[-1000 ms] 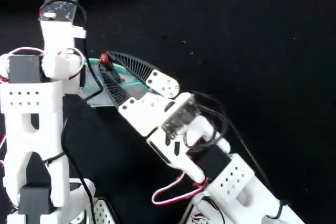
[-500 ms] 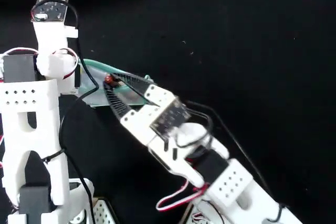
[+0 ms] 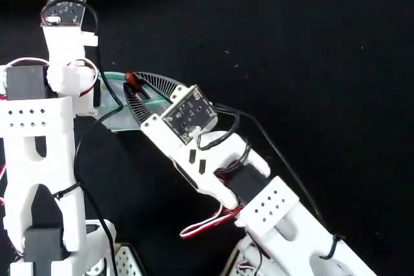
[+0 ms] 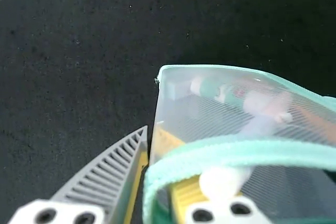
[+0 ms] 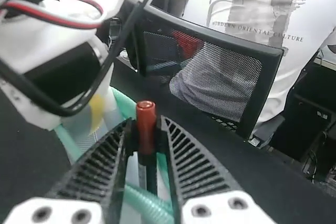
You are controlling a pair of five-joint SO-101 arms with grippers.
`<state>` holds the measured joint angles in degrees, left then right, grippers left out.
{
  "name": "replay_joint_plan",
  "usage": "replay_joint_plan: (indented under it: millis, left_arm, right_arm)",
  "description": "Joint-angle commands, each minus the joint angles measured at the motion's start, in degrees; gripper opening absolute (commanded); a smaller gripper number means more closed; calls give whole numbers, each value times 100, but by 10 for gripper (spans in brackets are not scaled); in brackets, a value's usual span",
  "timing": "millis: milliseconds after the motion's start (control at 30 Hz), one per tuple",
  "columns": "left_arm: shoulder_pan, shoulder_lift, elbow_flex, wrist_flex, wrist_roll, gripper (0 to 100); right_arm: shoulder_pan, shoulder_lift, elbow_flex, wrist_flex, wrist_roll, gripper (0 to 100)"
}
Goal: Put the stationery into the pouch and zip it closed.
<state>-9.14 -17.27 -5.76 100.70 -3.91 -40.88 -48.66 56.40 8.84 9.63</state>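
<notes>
Right end effector (image 5: 146, 129): black ribbed fingers clamped on a pen (image 5: 146, 109). The red-brown cap end pokes out past the fingertips and the dark barrel runs back between them. In the high view we see that end effector (image 3: 139, 92) reaching in from the lower right, with the pen (image 3: 130, 79) cap right at the teal rim of the pouch (image 3: 115, 119). The fingers sit over the pouch. We can't tell whether the pen's other end is inside it.

Left end effector (image 4: 160, 166): closed on the pouch (image 4: 236, 114). The grey ribbed finger (image 4: 118, 169) lies against the outside of the mesh wall, and the other jaw is on the inner side near the teal zipper band. The pouch mouth looks open, with the zipper band arcing across in the left wrist view.

The pouch sits on the black desk (image 3: 310, 63), next to the left arm's wrist and partly hidden under both arms. It has translucent mesh sides and teal edging. Through the wall we see a few things already inside: a small white block (image 4: 177, 87) in the far corner, and some white and green shapes beside it that we can't identify.

In the right wrist view a black mesh-back chair (image 5: 210, 72) stands beyond the desk edge.
</notes>
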Motion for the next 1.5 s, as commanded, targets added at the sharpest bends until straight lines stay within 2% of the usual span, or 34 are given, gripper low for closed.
replay_joint_plan:
  millis: [0,233,633,800,867,1033,1133,1333,1467]
  left_arm:
    - [-145,9,-75,-9,18,30]
    - [-145,9,-75,-9,18,30]
    - [-154,9,-75,-9,18,30]
    - [-154,9,-75,-9,18,30]
    - [-154,9,-75,-9,-79,30]
    - [-154,9,-75,-9,-149,30]
    - [-154,9,-75,-9,-149,30]
    - [-145,9,-75,-9,-149,30]
    - [-145,9,-75,-9,-149,30]
  right_arm:
    - [88,-303,136,105,-18,12]
    - [-158,-743,-66,70,-26,12]
    - [-123,-796,-752,70,-1196,12]
    - [-123,-743,-488,70,-1204,12]
    - [-114,-743,-215,70,-1002,12]
    - [9,-743,251,114,404,12]
    - [9,-743,277,422,985,12]
    - [97,-743,-1051,2013,1134,12]
    - [105,-734,-1560,2532,1152,12]
